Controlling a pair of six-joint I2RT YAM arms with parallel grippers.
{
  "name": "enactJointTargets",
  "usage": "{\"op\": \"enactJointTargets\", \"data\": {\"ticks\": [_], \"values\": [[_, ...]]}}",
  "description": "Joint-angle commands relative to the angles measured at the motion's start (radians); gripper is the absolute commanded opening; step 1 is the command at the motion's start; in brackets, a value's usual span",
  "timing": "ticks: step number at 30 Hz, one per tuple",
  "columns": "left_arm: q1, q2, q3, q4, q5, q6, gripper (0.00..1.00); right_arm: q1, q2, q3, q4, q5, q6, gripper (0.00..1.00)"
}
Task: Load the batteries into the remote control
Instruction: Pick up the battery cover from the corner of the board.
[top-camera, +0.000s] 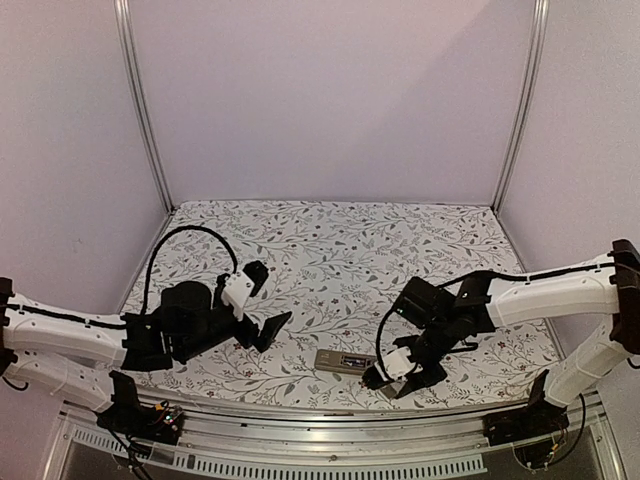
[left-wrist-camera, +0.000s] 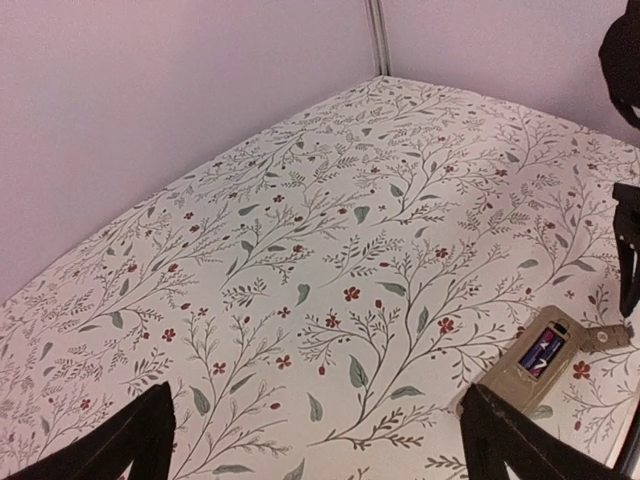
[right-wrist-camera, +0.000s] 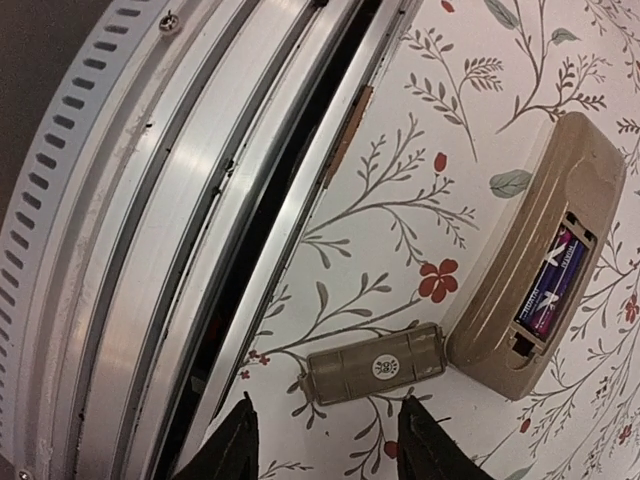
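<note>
The left arm (top-camera: 70, 335) reaches in from the left side, forearm low and wrist angled toward the centre. The left gripper (top-camera: 265, 303) has its jaws spread wide with nothing between them, its two dark fingertips (left-wrist-camera: 150, 440) sitting at opposite bottom corners of the left wrist view. The right arm (top-camera: 560, 290) stretches in from the right and bends down at the wrist, so the right gripper (top-camera: 398, 380) points steeply downward. Its jaws stand partly apart and hold nothing, the right fingertips (right-wrist-camera: 235, 450) set much closer together than the left pair.
</note>
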Motion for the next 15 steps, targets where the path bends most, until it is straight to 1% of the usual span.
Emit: {"op": "enactJointTargets", "data": {"ticks": [1,4,6,11,15], "values": [[-0.011,0.055,-0.003,0.008,-0.021,0.048,1.0,0.055,0.052,-0.019,0.048,0.089,-0.06,0.4],[-0.011,0.091,0.013,0.007,-0.03,0.061,1.0,0.06,0.074,-0.017,0.077,0.103,-0.067,0.35],[-0.011,0.106,0.023,0.005,-0.023,0.067,1.0,0.061,0.074,-0.015,0.077,0.104,-0.076,0.33],[-0.012,0.121,0.029,0.015,-0.027,0.087,1.0,0.061,0.093,-0.025,0.025,0.106,-0.096,0.32],[-0.012,0.122,0.029,0.021,-0.029,0.099,1.0,0.061,0.095,-0.037,0.024,0.097,-0.103,0.3]]}}
